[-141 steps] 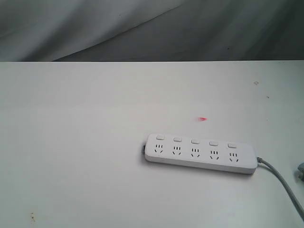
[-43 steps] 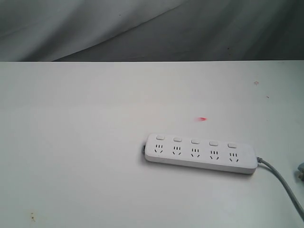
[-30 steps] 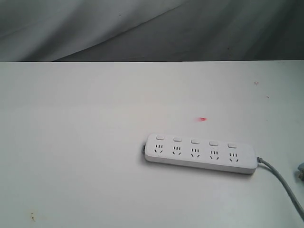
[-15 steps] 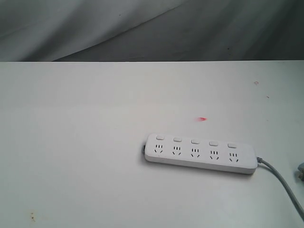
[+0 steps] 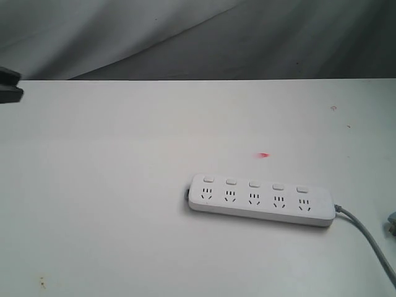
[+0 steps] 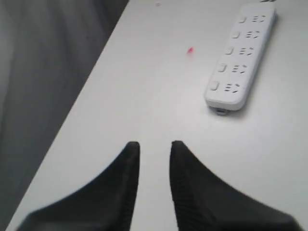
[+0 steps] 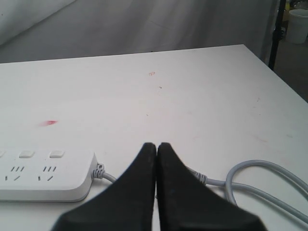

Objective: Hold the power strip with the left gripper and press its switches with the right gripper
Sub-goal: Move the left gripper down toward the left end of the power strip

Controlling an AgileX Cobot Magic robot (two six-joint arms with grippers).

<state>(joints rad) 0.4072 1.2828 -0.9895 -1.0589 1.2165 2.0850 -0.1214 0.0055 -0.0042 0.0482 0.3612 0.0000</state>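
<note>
The long white power strip (image 5: 262, 201) lies flat on the white table (image 5: 111, 185), right of centre, with its grey cable (image 5: 371, 244) running off to the right. Its small white switches (image 5: 254, 184) form a row along the far edge. My left gripper (image 5: 11, 86) shows only as black tips at the far left edge, far from the strip. In the left wrist view the left gripper (image 6: 155, 144) is open and empty, and the power strip (image 6: 240, 53) lies well ahead. My right gripper (image 7: 156, 145) is shut and empty, hovering over the cable (image 7: 260, 185) beside the strip's end (image 7: 43, 175).
A small red mark (image 5: 264, 155) sits on the table just behind the strip. The table's back edge (image 5: 198, 80) meets a grey curtain. A grey plug (image 5: 391, 224) lies at the right border. The cable loops near the table's right side (image 7: 240, 173).
The black tips of my left gripper have come into the exterior view at the far left edge. The power strip has not moved.
</note>
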